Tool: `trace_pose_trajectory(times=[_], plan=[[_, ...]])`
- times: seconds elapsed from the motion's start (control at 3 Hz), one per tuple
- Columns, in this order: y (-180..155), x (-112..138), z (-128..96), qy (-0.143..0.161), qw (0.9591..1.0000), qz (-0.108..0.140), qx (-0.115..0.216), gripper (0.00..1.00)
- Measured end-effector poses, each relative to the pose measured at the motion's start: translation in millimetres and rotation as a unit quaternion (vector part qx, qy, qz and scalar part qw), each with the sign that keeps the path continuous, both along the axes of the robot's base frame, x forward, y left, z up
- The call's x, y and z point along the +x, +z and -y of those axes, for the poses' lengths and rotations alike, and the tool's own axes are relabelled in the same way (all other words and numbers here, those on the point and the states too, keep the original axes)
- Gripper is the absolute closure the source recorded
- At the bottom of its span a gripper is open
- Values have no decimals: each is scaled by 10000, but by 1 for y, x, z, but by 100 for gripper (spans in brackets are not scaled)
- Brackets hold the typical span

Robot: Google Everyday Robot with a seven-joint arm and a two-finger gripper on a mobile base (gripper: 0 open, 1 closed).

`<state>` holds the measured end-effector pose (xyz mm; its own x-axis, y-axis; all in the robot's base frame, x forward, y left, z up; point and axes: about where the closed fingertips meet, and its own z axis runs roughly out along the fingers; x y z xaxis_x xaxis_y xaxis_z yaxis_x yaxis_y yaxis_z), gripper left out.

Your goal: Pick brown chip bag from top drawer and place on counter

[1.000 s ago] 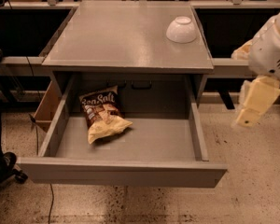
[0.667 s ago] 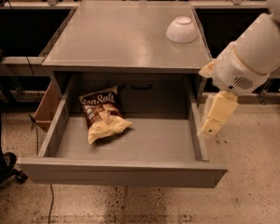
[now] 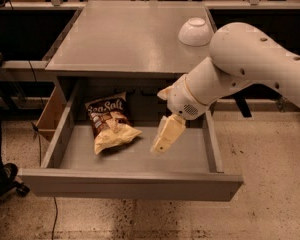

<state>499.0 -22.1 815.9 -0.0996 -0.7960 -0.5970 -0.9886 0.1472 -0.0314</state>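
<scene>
My pale yellow claw (image 3: 159, 145) hangs over the middle of the wide, shallow grey metal top drawer (image 3: 130, 184), pointing down and to the left. It is above the drawer floor and to the right of the bag, not touching it. It reads as one solid block from here, so I cannot tell whether it is apart or together.

The bulky white robot arm (image 3: 240, 59) behind it covers the drawer's right rear corner and part of the cabinet front. It runs out of view at the right edge, so I see nothing of the base. Dark shapes at the far left are cut off and I cannot make them out.

The small crinkled dark-brown chip bag (image 3: 109, 121) lies in the left half of the open drawer, its top leaning towards the back. White "Sea Salt" lettering shows on the upper part; smaller print below it is unreadable. The pale yellow lower part is creased and juts towards the right.

The flat, smooth grey desk (image 3: 125, 39) above carries a white bowl (image 3: 195, 32), turned upside down near its right rear edge. The bowl is well apart from the bag.
</scene>
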Motion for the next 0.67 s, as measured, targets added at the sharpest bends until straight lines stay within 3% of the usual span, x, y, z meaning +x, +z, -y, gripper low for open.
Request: trace_pose_trajectory(times=[0.33,0.67], plan=[[0,-1,0,-32,10000,5,33,0],[-8,3,-10,-171,9994,23,290,0]])
